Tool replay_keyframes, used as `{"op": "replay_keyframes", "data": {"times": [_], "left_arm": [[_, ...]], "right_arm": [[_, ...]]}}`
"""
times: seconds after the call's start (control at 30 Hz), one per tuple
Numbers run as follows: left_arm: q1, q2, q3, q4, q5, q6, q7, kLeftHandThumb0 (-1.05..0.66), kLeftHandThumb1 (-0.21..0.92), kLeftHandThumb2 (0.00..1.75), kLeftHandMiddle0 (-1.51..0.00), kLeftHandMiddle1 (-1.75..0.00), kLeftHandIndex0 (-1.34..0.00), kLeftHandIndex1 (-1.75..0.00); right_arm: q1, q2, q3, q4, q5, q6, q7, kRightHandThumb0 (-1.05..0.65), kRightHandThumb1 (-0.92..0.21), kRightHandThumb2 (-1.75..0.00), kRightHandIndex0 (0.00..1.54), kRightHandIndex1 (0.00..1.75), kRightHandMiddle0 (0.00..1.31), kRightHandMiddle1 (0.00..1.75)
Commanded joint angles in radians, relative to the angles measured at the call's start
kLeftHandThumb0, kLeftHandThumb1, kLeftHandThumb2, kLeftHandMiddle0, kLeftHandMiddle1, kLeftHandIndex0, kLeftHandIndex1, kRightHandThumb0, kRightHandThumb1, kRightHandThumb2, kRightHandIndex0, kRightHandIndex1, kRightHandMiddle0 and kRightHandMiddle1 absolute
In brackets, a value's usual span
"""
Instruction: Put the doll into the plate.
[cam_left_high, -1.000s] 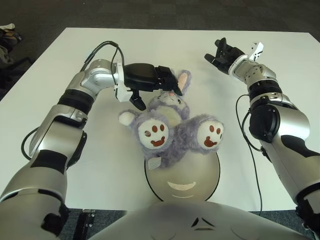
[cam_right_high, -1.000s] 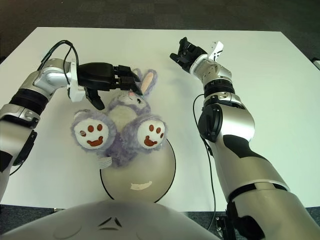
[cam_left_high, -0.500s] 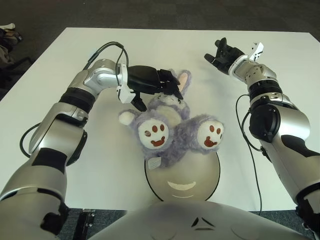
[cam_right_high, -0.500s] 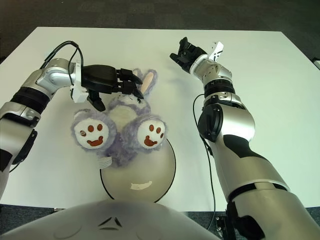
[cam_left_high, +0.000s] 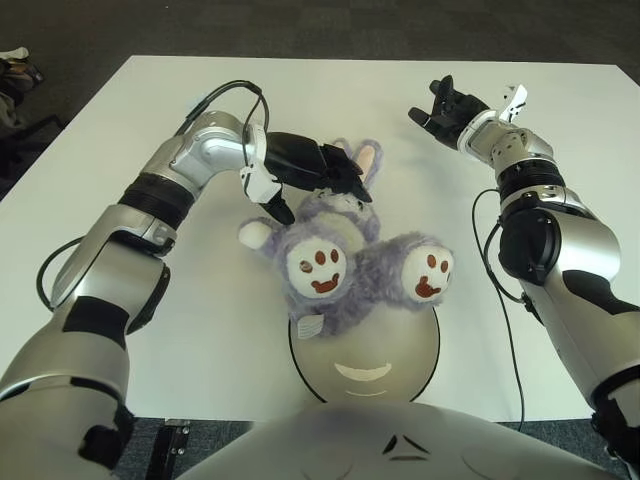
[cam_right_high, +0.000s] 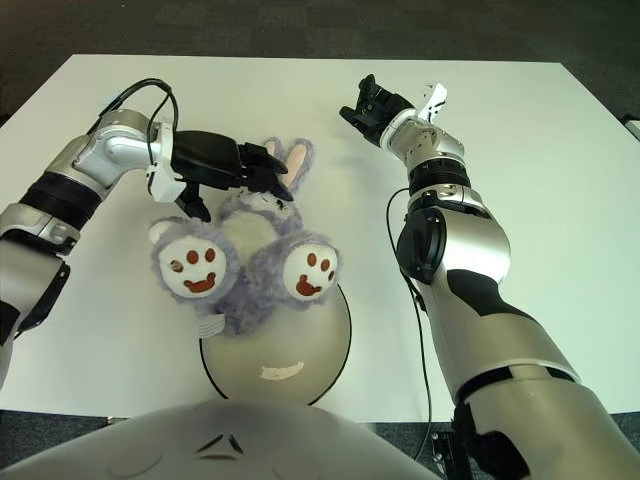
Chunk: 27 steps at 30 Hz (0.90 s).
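A purple plush bunny doll (cam_left_high: 345, 262) lies on its back, its two white foot soles with brown paw prints turned towards me. Its lower body overlaps the far rim of the round grey plate (cam_left_high: 372, 372) near the table's front edge; head and ears lie on the table beyond. My left hand (cam_left_high: 322, 170) is curled on the doll's head next to its pink-lined ear (cam_right_high: 294, 163). My right hand (cam_left_high: 446, 106) shows at the far right of the table, well away from the doll, with its fingers spread and holding nothing.
The white table (cam_left_high: 560, 120) stretches out on both sides of the doll. A black cable (cam_left_high: 503, 290) hangs along my right arm over the table. Dark floor surrounds the table, with some clutter (cam_left_high: 15, 68) at the far left.
My left hand has turned and pushed on the doll's head. The doll's feet have slid slightly right and nearer, further over the plate. The right hand has not moved.
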Motion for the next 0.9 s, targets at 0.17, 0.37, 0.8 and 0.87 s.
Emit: {"op": "replay_keyframes", "data": {"times": [0.17,0.37,0.8,0.87], "left_arm": [[0.052,0.005,-0.004,-0.069,-0.063,0.067,-0.061,0.14,0.34,1.37,-0.13,-0.28,0.00,-0.56],[0.076,-0.012,0.016,-0.085,-0.056,0.029,-0.023,0.10,0.29,1.37,-0.07,-0.68,0.00,-0.94],[0.118,-0.054,0.076,-0.067,0.047,-0.115,0.157,0.03,0.16,1.40,-0.09,-1.36,-0.12,-1.39],[0.120,-0.057,0.081,-0.062,0.068,-0.132,0.183,0.02,0.16,1.40,-0.11,-1.39,-0.15,-1.40]], "right_arm": [[-0.013,-0.007,-0.018,0.012,0.012,0.006,-0.019,0.09,-0.06,-1.47,0.04,1.15,0.03,1.42],[-0.014,-0.008,-0.029,0.020,0.015,0.007,-0.021,0.11,-0.06,-1.48,0.05,1.13,0.03,1.41],[-0.015,-0.009,-0.058,0.030,0.026,-0.003,-0.019,0.11,-0.09,-1.48,0.13,1.17,0.05,1.40],[-0.015,-0.009,-0.061,0.031,0.026,-0.003,-0.017,0.11,-0.10,-1.48,0.14,1.17,0.06,1.40]]}}
